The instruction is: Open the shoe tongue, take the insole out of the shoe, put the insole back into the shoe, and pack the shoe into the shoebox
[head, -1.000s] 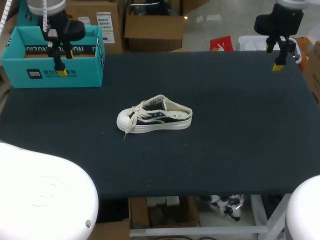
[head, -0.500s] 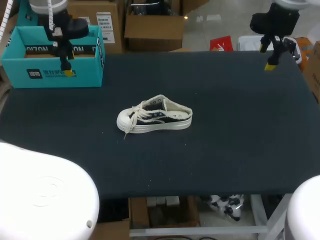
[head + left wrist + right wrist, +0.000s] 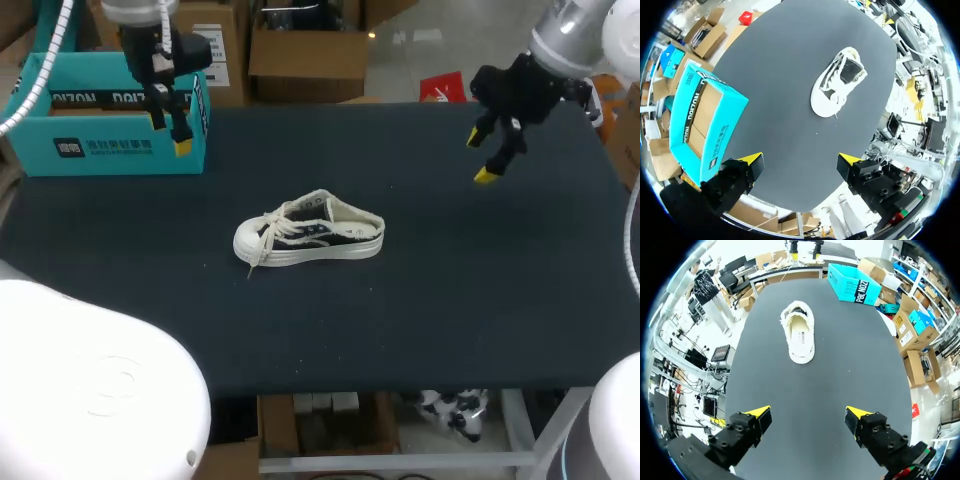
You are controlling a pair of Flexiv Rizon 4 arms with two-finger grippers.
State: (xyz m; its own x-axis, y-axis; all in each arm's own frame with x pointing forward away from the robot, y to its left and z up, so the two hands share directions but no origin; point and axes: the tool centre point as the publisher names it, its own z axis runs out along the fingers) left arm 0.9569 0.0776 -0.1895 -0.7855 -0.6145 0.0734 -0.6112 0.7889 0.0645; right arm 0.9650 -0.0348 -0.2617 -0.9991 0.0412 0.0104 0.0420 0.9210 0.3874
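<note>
shoe [image 3: 310, 238] mid-table [image 3: 450, 290], on its sole | likely light, soft canvas, floppy tongue: pinch tongue edge, steady by stiffer rubber sole | left hand [image 3: 800, 159], right hand [image 3: 479, 158]: fingers wide apart, empty

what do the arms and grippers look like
Both arms have glossy white rounded shells: the left arm and the right arm alike. A white cable runs along the left one. The left gripper and the right gripper are blocky black bodies, each with two black fingers capped in bright yellow.
</note>
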